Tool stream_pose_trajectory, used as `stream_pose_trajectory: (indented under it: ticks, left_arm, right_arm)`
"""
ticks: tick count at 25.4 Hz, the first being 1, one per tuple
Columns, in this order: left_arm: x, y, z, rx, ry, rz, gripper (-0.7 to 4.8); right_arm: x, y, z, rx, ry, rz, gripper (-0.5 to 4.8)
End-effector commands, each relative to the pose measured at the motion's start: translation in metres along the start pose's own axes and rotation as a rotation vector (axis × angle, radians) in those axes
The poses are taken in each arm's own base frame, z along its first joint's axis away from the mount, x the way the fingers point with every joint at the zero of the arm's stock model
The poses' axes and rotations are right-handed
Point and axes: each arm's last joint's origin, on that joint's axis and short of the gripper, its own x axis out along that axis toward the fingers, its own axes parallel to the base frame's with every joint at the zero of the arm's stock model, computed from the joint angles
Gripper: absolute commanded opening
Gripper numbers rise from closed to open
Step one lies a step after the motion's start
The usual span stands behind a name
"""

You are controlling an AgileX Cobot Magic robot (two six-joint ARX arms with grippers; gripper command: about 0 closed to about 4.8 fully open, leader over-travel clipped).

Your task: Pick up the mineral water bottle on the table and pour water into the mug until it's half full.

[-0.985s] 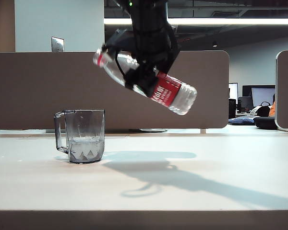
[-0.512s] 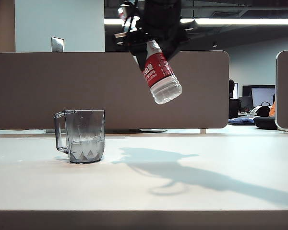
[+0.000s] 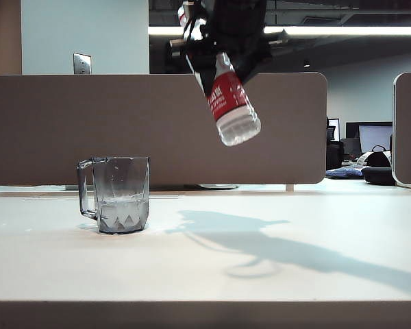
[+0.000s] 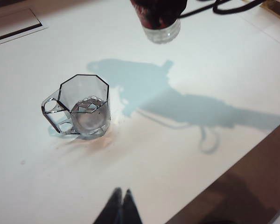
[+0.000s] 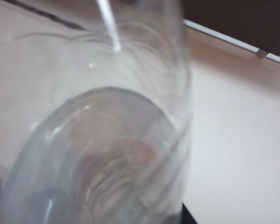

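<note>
Water-bottomed mug (image 3: 114, 194) on table (image 3: 205, 267); bottle (image 3: 229, 103) in right end effector (image 3: 216, 58); left end effector (image 4: 120, 205) together.

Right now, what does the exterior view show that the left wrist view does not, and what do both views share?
Only the exterior view shows the right gripper holding the mineral water bottle high and tilted, neck up, with its red label, against a brown partition.

Only the left wrist view shows the left gripper, fingertips together near the table's edge, and the mug's octagonal rim from above.

Both show the mug with some water on the white table, the bottle's base off to its side, and the arm's shadow.
</note>
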Motion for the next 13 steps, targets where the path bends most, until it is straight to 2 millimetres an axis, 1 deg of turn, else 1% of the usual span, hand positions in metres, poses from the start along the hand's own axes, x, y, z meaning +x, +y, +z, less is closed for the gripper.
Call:
stream_pose_trajectory:
  ticks: [1, 4, 7, 10, 13]
  left_arm:
    - [-0.002, 0.001, 0.001, 0.009, -0.010, 0.041, -0.05]
    - [-0.002, 0.001, 0.001, 0.009, -0.009, 0.053, -0.05]
    - [-0.002, 0.001, 0.001, 0.009, -0.009, 0.053, -0.05]
    - [-0.002, 0.001, 0.001, 0.009, -0.010, 0.053, -0.05]
    - [-0.002, 0.001, 0.002, 0.010, -0.014, 0.054, -0.05]
  right_arm:
    - [-0.018, -0.010, 0.015, 0.048, -0.083, 0.003, 2.40]
    - [-0.028, -0.019, 0.018, 0.063, -0.103, 0.010, 2.40]
    - [-0.039, -0.028, 0.016, 0.074, -0.115, 0.007, 2.40]
    - [-0.050, -0.040, 0.006, 0.081, -0.112, -0.004, 2.39]
    - [-0.061, -0.049, -0.009, 0.098, -0.135, -0.004, 2.37]
